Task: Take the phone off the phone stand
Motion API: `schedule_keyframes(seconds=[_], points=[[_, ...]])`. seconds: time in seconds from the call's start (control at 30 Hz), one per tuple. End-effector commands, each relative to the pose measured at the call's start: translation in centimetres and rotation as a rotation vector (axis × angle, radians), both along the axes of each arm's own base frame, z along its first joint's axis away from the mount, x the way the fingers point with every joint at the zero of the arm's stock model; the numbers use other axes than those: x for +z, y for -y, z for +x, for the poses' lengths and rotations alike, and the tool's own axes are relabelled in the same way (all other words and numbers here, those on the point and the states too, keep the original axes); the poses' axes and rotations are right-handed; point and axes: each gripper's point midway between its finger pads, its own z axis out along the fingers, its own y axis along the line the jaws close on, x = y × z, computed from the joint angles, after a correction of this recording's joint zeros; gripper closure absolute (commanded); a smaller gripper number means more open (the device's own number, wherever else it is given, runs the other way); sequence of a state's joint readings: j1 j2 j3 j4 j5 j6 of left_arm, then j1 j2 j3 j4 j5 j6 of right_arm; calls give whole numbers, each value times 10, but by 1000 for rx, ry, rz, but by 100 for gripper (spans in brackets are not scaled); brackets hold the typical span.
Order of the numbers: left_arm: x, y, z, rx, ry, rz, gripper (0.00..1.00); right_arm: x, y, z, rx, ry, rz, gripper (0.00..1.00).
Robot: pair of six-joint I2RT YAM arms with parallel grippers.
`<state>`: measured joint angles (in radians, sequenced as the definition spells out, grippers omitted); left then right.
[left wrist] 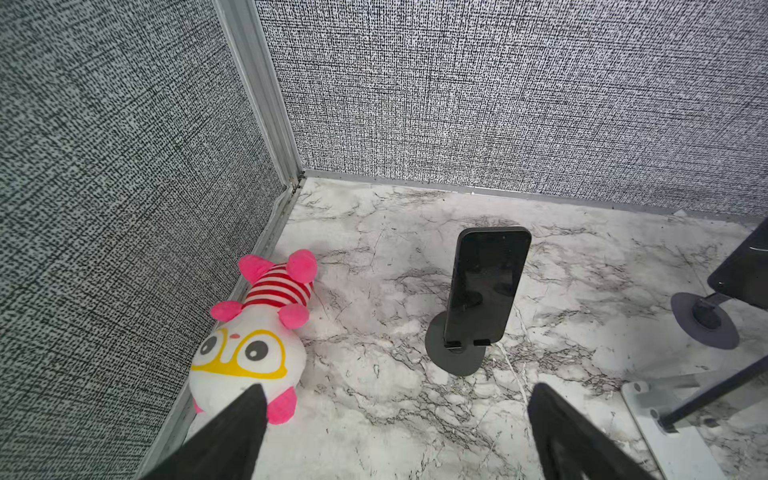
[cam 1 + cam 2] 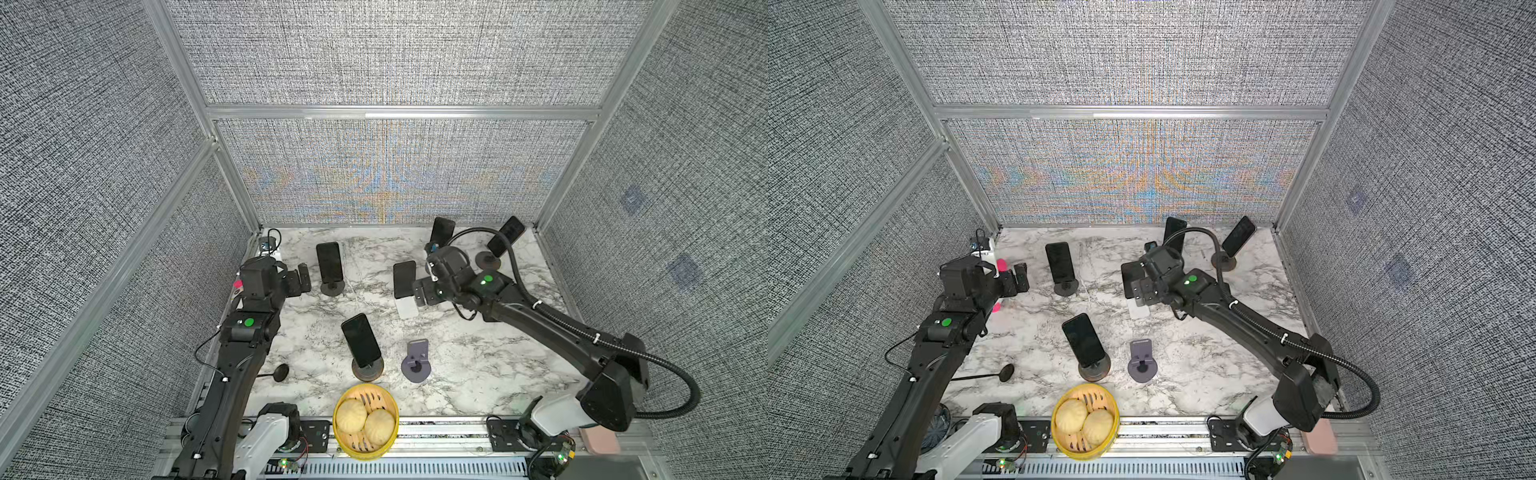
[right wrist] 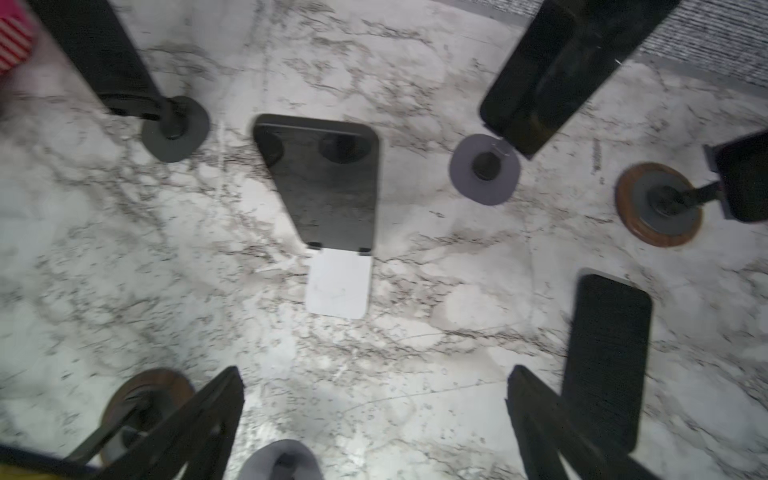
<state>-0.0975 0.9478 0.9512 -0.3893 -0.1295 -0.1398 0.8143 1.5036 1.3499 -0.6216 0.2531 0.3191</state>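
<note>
I look down on a marble table (image 2: pixel 478 365) inside grey fabric walls, with several dark phones propped on small stands. My right gripper (image 2: pixel 419 293) hangs over the middle phone (image 2: pixel 404 278). That phone leans upright on its white stand (image 2: pixel 406 308), near the centre of the table. In the right wrist view the right gripper's fingers are spread wide with nothing between them, and the middle phone sits on the white stand beyond them, untouched. Another phone (image 3: pixel 606 357) appears to lie flat on the marble just beside one finger; the picture is blurred.

My left gripper (image 2: pixel 303 278) is at the left edge of the table, its fingers also parted and empty. It faces the left phone (image 2: pixel 329 261), which rests in a dark round stand (image 2: pixel 333 287). A pink and white plush toy (image 1: pixel 257 336) lies against the left wall beside it.

Nearer me a phone stands on a brown-rimmed stand (image 2: pixel 368 370), with an empty grey stand (image 2: pixel 416 361) just to its right. A yellow steamer basket (image 2: pixel 345 405) holding two buns sits on the front edge
</note>
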Motion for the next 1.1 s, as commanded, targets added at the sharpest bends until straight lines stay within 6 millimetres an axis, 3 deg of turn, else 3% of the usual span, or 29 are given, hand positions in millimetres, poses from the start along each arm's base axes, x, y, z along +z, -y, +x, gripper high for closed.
schedule_keyframes(seconds=[0.0,0.13,0.37,0.73,1.07], points=[[8,2,4,-9,30,-16,1,6,-37,-27,49,-28,64,1],[4,3,5,-10,15,-17,1,4,-82,-67,159,-82,72,1],[0,3,7,-9,-12,-22,1,-2,-135,-103,207,-115,84,1],[1,5,6,-19,-9,-38,1,-15,-162,-109,155,-99,121,1],[3,6,6,-26,-3,-48,1,-26,-169,-93,108,-37,106,2]])
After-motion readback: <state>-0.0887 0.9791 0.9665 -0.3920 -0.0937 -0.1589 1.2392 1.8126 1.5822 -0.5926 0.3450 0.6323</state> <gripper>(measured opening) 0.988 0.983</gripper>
